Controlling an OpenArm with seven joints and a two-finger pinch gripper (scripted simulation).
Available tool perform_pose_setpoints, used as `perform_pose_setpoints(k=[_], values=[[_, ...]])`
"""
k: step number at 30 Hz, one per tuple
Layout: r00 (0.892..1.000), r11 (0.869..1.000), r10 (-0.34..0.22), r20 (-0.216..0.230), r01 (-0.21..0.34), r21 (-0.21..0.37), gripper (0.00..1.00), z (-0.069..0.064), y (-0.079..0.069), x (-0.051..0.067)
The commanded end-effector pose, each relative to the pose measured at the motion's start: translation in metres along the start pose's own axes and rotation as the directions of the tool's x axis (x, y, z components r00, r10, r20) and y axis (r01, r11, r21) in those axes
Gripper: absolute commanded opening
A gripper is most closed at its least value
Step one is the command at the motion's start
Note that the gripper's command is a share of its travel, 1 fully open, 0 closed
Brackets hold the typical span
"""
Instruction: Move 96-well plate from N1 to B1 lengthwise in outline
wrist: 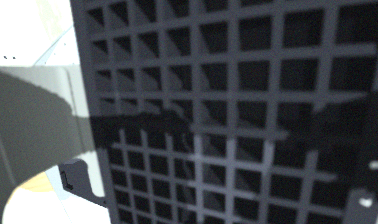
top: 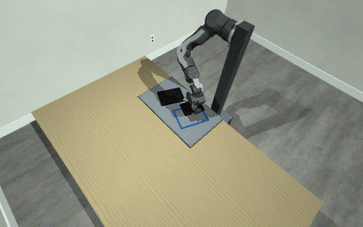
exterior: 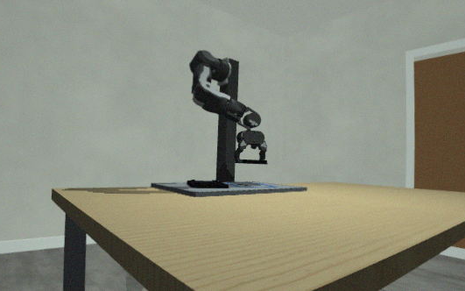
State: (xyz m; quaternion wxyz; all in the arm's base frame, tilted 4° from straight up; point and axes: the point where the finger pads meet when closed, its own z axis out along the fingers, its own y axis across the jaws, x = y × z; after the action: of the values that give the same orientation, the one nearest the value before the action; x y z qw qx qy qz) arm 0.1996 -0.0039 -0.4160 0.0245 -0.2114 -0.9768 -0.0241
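Wrist view: 96-well plate [wrist: 230, 110] fills most of frame, cut off at top, right & bottom edges, so its full length can't be seen; claw fingers barely show, just a dark bit [wrist: 77, 180] at lower left & blurry edge at right. Top view: claw [top: 195, 109] covers part of plate, and plate hides a corner of the blue outline [top: 198, 124]. Exterior view: bench [exterior: 280, 228] cut off at bottom & right; outline too thin to read, nest [exterior: 206, 183] just a dark sliver.
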Motion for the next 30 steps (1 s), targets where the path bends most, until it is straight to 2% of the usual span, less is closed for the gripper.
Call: perform_pose_setpoints(k=[1,10,15,27,30], values=[[1.000,1.000,-0.004,-0.003,0.004,-0.006,0.00,-0.001,0.002,0.001],[1.000,1.000,-0.004,-0.003,0.004,-0.006,0.00,-0.001,0.002,0.001],[1.000,1.000,-0.009,-0.006,0.009,-0.007,0.00,0.031,-0.001,0.002],[1.000,1.000,-0.009,-0.006,0.009,-0.007,0.00,0.031,-0.001,0.002],[1.000,1.000,-0.009,-0.006,0.009,-0.007,0.00,0.050,-0.001,0.002]])
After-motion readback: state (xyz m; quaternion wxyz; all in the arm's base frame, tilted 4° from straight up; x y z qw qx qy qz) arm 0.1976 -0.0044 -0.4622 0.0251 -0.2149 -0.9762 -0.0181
